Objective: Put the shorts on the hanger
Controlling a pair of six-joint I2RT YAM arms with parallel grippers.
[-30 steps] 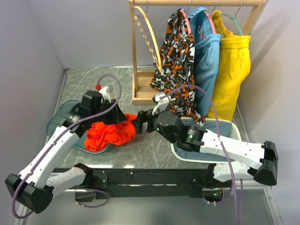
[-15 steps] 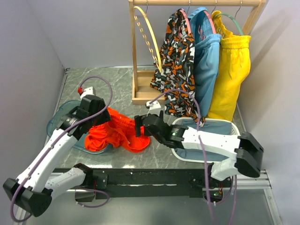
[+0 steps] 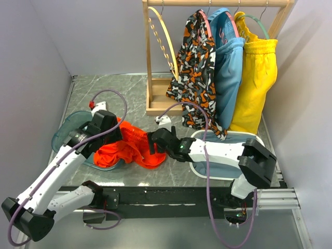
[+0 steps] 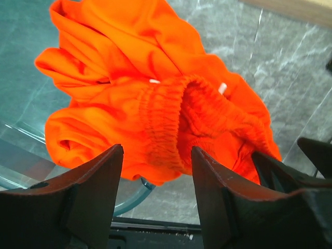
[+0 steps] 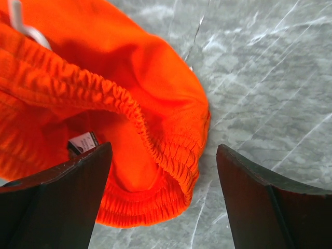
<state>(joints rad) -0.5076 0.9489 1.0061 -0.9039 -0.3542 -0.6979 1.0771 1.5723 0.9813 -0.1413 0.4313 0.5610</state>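
The orange-red shorts (image 3: 132, 149) lie crumpled on the table, their left part over a teal tray's rim. Their gathered waistband shows in the left wrist view (image 4: 171, 124) and the right wrist view (image 5: 155, 140). My left gripper (image 3: 116, 136) is open at the shorts' left end, its jaws (image 4: 158, 153) wide just short of the waistband fold, with nothing between them. My right gripper (image 3: 152, 142) is open at the shorts' right end, its jaws (image 5: 163, 150) spread over the waistband edge. The tan hoop hanger (image 3: 165, 44) hangs bare on the rack's left end.
A wooden rack (image 3: 150, 78) stands at the back with patterned (image 3: 197, 67), blue (image 3: 228, 67) and yellow shorts (image 3: 257, 78) on it. A teal tray (image 3: 62, 136) lies at the left and a white basket (image 3: 259, 142) under my right arm. Grey walls close in both sides.
The shorts still lie about where they did, their left part over the tray's rim. My right arm has dropped low. My left gripper has moved a little down.
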